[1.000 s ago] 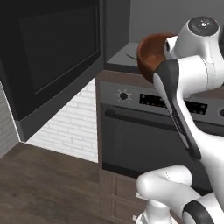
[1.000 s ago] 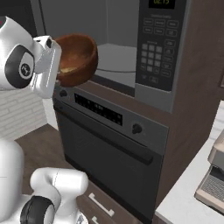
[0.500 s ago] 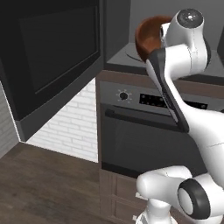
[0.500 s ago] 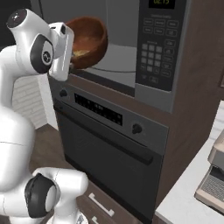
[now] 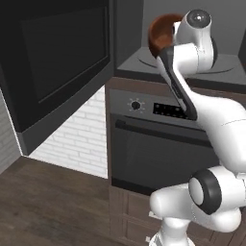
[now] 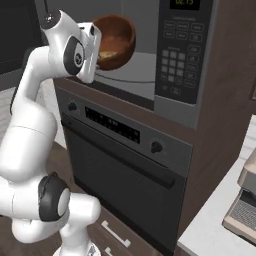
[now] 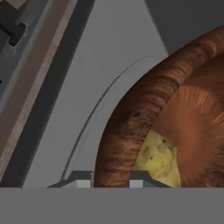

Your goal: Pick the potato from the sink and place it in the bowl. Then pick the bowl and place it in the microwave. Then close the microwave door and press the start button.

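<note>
The fingers [image 7: 111,183] are clamped on the rim of the brown bowl [image 6: 116,41], holding it raised at the open microwave [image 6: 150,75] mouth; the potato [image 7: 159,158] lies inside, just beyond the fingers.

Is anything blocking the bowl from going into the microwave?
Nothing visible does. The microwave door is swung wide open to the left, and the bowl, with the potato inside, is held by the tool at the microwave's opening, above the turntable plate.
</note>
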Tool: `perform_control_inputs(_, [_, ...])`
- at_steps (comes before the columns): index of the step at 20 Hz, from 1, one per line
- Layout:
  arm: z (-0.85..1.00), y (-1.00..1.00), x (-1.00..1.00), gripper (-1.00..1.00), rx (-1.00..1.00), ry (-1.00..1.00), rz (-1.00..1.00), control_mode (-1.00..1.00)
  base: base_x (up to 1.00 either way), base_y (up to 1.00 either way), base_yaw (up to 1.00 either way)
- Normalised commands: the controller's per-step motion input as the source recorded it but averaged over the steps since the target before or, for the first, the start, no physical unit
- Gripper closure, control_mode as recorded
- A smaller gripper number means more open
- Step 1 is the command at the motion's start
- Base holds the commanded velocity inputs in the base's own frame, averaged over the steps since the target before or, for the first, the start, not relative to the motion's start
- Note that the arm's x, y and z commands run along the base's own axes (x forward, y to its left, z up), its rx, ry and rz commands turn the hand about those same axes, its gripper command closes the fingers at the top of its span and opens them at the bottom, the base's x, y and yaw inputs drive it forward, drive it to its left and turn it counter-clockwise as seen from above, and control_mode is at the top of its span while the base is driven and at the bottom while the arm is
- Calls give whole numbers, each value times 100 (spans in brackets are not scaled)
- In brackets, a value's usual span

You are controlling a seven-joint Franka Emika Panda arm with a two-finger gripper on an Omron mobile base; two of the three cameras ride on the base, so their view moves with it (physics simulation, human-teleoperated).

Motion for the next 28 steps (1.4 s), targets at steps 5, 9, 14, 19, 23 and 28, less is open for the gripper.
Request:
perform_control_inputs(5, [0, -28, 66, 100, 0, -2, -1, -100, 0, 0, 0])
perform_control_inputs(9, [-17, -26, 41, 100, 0, 0, 0, -100, 0, 0, 0])
perform_control_inputs(14, [-37, -18, 6, 100, 1, 0, -2, -100, 0, 0, 0])
perform_control_inputs(19, [-46, -2, 9, -100, 0, -1, -5, -100, 0, 0, 0])
perform_control_inputs(23, [-19, 0, 14, -100, 0, -9, -4, -100, 0, 0, 0])
perform_control_inputs(28, [0, 0, 6, -100, 0, -17, 0, -100, 0, 0, 0])
